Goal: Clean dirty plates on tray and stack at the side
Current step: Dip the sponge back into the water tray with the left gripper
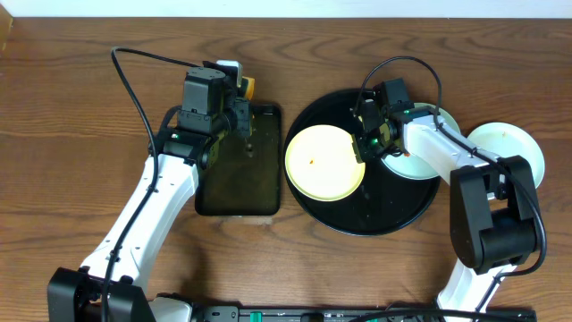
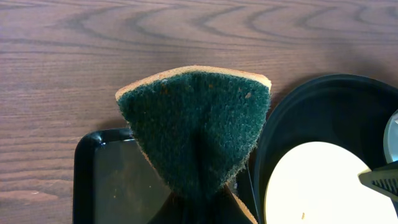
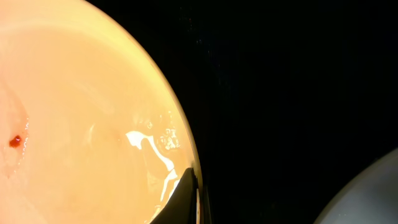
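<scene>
The pale yellow plate [image 1: 324,162] lies on the left part of the round black tray [image 1: 375,215], with a small orange speck near its centre. My right gripper [image 1: 365,143] is shut on its right rim; in the right wrist view a dark finger [image 3: 186,199] sits over the plate's [image 3: 81,112] edge. A pale blue-white plate [image 1: 427,164] lies on the tray, partly under my right arm. Another pale plate [image 1: 506,148] rests on the table right of the tray. My left gripper [image 1: 239,107] is shut on a green-and-yellow sponge [image 2: 196,124], above the far end of the rectangular tray.
A smaller rectangular black tray [image 1: 239,170] with a wet film lies left of the round tray, almost touching it. Black cables arc over the table behind both arms. Bare wood table lies at the far left and front.
</scene>
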Controlling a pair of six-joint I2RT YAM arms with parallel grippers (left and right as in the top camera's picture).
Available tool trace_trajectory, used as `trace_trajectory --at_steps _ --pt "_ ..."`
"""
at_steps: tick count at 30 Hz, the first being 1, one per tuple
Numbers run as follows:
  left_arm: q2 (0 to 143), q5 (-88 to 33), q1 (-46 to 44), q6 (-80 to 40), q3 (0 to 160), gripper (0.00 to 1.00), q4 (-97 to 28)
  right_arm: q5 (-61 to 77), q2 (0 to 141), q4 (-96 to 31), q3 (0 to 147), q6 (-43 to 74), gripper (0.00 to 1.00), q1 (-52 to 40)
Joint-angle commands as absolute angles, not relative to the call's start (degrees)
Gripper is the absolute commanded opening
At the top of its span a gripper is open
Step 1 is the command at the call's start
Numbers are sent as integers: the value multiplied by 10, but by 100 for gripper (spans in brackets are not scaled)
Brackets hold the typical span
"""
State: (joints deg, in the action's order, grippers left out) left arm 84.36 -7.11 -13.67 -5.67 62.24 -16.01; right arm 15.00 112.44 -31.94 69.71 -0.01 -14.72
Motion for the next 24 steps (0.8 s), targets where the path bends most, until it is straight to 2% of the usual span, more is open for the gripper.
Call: trace_trajectory --at_steps 1,16,24 --pt "834 -63 -137 -45 627 7 -155 163 1138 -330 686 4 1 -163" --pt "834 -53 -137 -55 626 7 -156 163 1138 -330 686 4 1 -163" --pt "881 -53 -145 -329 626 7 -236 163 1138 -330 686 4 1 -163"
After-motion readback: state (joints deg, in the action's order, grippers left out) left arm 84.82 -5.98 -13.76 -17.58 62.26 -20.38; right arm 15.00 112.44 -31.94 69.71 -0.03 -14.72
